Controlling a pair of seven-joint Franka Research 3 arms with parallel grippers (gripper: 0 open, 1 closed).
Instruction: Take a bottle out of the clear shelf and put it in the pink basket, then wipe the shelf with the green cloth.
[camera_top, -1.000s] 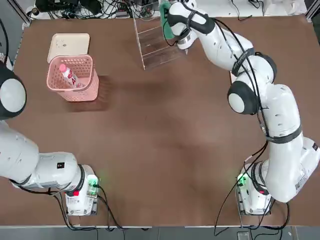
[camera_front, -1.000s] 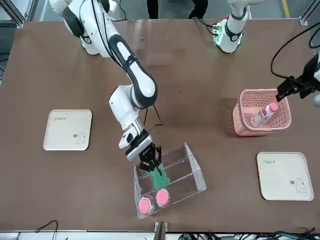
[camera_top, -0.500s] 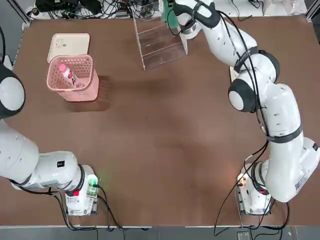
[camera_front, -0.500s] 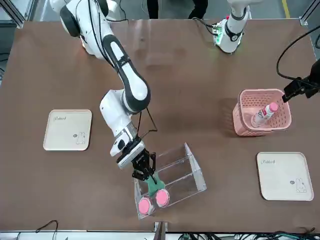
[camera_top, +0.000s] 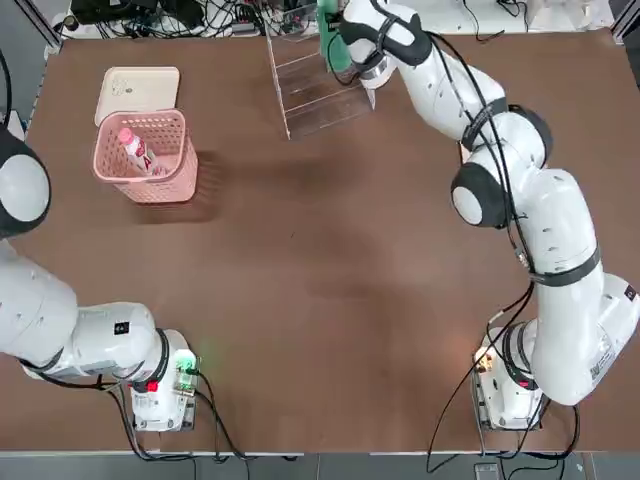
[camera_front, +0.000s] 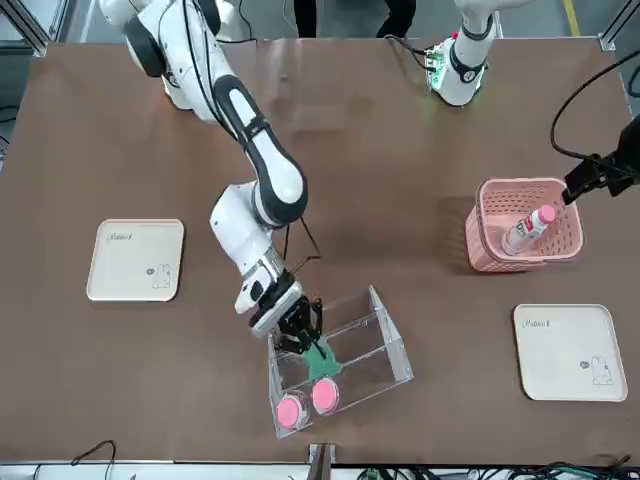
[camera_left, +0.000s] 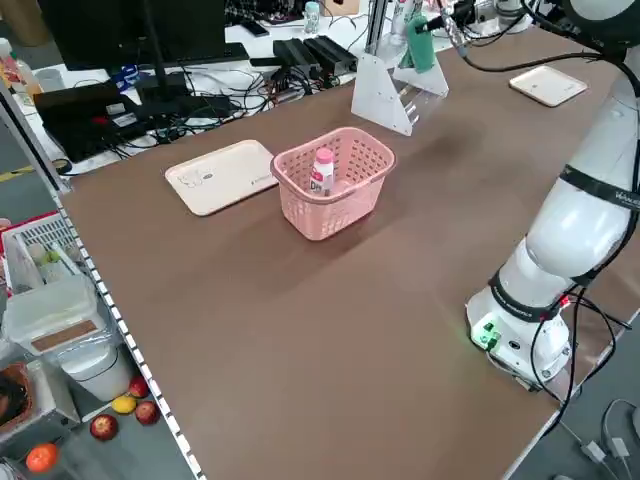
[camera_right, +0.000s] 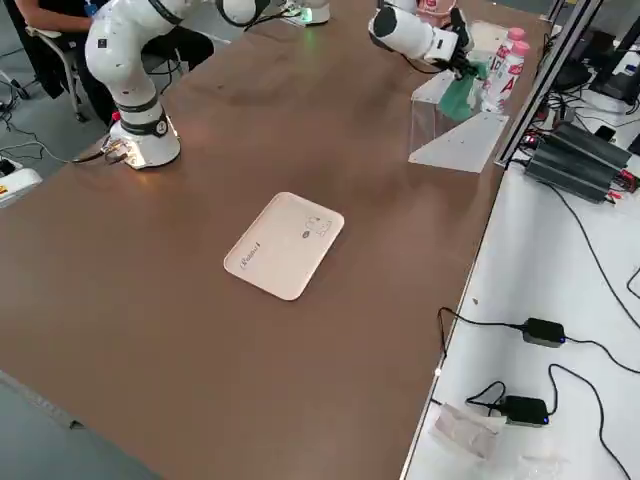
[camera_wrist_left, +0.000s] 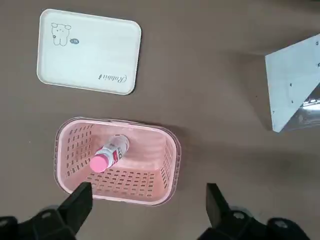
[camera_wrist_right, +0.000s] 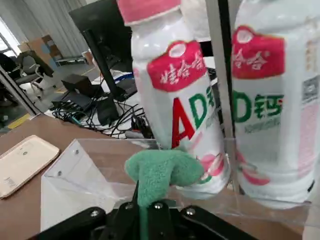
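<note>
at the clear shelf (camera_front: 345, 350), the right pincer (camera_front: 298, 335) reaches in at a slant, clamped on the green cloth (camera_front: 320, 358); left pincer (camera_wrist_left: 147, 202) hangs open above the pink basket (camera_wrist_left: 167, 160).

Even overhead light, soft shadows, sharp pics, bg blur in wrist view.
</note>
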